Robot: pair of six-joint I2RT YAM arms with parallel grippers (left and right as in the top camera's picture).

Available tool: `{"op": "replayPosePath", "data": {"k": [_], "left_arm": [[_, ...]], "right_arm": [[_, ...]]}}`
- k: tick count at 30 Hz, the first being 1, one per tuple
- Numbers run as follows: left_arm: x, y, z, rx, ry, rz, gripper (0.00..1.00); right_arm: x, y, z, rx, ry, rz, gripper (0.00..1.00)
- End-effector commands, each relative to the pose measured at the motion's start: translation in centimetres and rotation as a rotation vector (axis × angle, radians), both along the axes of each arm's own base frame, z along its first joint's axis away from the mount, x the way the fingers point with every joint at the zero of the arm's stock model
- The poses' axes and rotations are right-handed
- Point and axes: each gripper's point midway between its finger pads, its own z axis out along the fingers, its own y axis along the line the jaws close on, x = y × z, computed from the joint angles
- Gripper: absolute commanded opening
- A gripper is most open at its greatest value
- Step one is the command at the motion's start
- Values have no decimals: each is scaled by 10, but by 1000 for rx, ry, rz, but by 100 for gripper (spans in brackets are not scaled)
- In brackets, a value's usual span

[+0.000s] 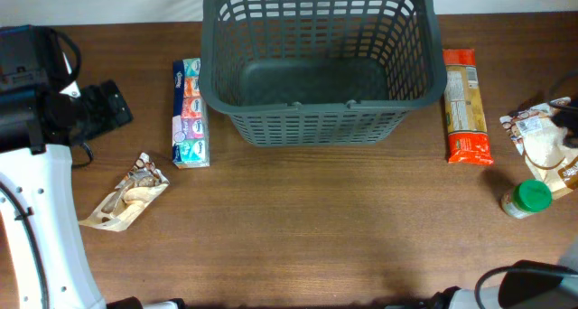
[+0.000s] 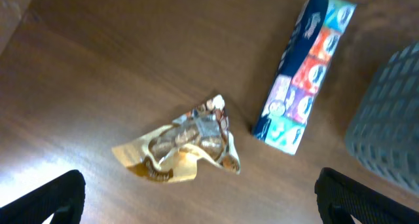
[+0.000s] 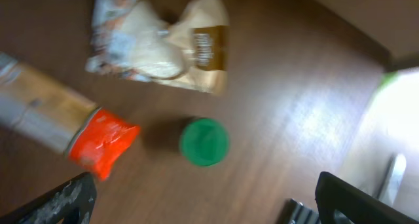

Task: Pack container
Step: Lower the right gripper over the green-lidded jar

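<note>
The dark grey slotted basket (image 1: 316,119) stands at the back middle of the table and holds nothing; its corner shows in the left wrist view (image 2: 389,132). My left gripper (image 2: 203,204) is open and empty, held above the table near a crumpled snack bag (image 2: 183,145) and a colourful tissue pack (image 2: 304,73). In the overhead view it (image 1: 110,106) is left of the tissue pack (image 1: 190,113). My right gripper (image 3: 206,207) is open and empty above a green-lidded jar (image 3: 204,141).
An orange-ended pasta pack (image 1: 466,106) lies right of the basket. A white bag (image 1: 542,142) and the green-lidded jar (image 1: 526,199) are at the far right. The snack bag (image 1: 126,201) lies front left. The table's right edge is close to the jar.
</note>
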Motion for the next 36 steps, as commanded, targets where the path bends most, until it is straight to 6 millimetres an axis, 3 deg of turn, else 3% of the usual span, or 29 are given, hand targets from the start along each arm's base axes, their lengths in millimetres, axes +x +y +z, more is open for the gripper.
{"op": "replayPosePath", "data": {"k": [1, 4, 5, 9, 15, 21, 30, 36], "left_arm": [[-5, -1, 0, -2, 8, -10, 100], [-5, -1, 0, -3, 11, -10, 100], [-5, -1, 0, -3, 9, -10, 100], [-3, 0, 2, 0, -1, -10, 100], [-2, 0, 2, 0, -2, -10, 100], [-5, -1, 0, -2, 8, -10, 100], [-8, -2, -1, -6, 25, -10, 100], [-9, -2, -2, -7, 28, -10, 100]], "right_arm": [[-24, -12, -28, 101, 12, -100, 99], [-18, -6, -60, 253, -24, 32, 99], [-16, -2, -79, 323, -53, 67, 99], [-24, -2, -109, 358, -37, 45, 99], [-17, 1, -123, 356, -35, 80, 99], [-7, -9, -136, 360, -53, 27, 99], [-7, -9, -198, 481, 71, -24, 99], [-6, -7, -214, 507, 108, -20, 99]]}}
